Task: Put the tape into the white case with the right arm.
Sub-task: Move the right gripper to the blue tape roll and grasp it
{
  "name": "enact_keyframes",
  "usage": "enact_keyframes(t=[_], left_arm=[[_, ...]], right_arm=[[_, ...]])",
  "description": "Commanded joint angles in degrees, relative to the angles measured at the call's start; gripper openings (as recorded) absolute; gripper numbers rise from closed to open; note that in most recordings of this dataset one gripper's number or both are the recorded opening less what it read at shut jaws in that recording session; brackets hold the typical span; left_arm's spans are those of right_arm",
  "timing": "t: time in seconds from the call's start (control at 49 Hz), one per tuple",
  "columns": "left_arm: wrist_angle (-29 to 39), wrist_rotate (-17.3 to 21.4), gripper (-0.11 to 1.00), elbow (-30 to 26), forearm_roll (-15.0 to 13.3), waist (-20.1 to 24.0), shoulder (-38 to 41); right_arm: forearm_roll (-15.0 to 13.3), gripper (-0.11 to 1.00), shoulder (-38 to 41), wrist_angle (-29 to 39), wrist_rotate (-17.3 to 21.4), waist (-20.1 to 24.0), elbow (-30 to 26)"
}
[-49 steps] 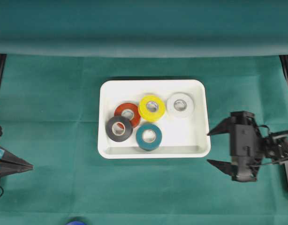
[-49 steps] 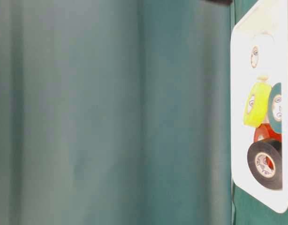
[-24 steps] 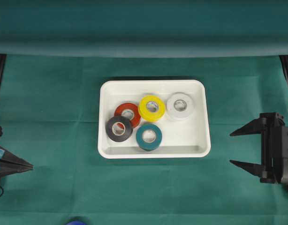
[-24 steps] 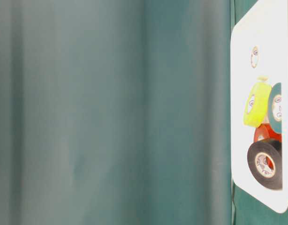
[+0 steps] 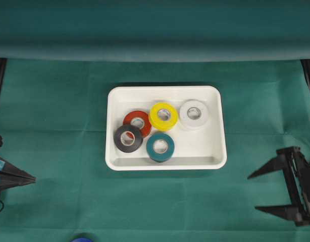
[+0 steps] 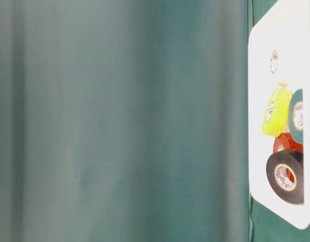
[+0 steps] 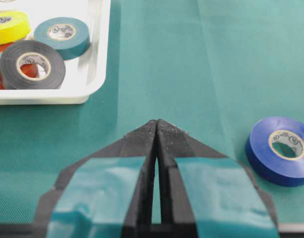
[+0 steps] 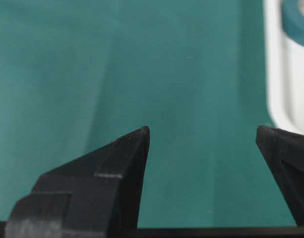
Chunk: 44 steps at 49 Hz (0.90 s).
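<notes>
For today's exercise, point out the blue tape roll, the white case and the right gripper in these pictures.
blue tape roll [image 7: 279, 151], left wrist view, on its top face.
white case [image 5: 215, 160], overhead view, on its near right rim.
right gripper [image 5: 252, 192], overhead view, midway between its open fingertips.

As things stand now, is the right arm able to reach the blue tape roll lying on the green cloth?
Probably yes. The round blue tape roll lies alone on the green cloth, outside the shallow white case, with nothing around it. The black right gripper is empty with jaws wide apart, though it stands well off.
</notes>
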Motion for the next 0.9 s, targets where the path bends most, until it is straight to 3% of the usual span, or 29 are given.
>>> enact_keyframes(t=[0.0,0.225,0.368,0.592,0.878], left_arm=[[-0.5,0.0,0.00,-0.6,-0.1,0.1,0.4],[-0.5,0.0,0.00,-0.6,-0.1,0.1,0.4],[-0.5,0.0,0.00,-0.6,-0.1,0.1,0.4],[-0.6,0.0,0.00,-0.6,-0.1,0.1,0.4],[-0.6,0.0,0.00,-0.6,-0.1,0.1,0.4]], right_arm=[[0.0,0.64,0.1,-0.4,0.1,1.2,-0.7],[0.0,0.61,1.8,-0.6,0.1,1.4,-1.8],[0.0,0.51,6.2,-1.9,0.1,1.8,-5.7],[-0.2,0.49,20.5,-2.9,-0.3,2.5,-16.5],[-0.2,0.49,38.3,-1.7,-0.3,2.5,-34.2]])
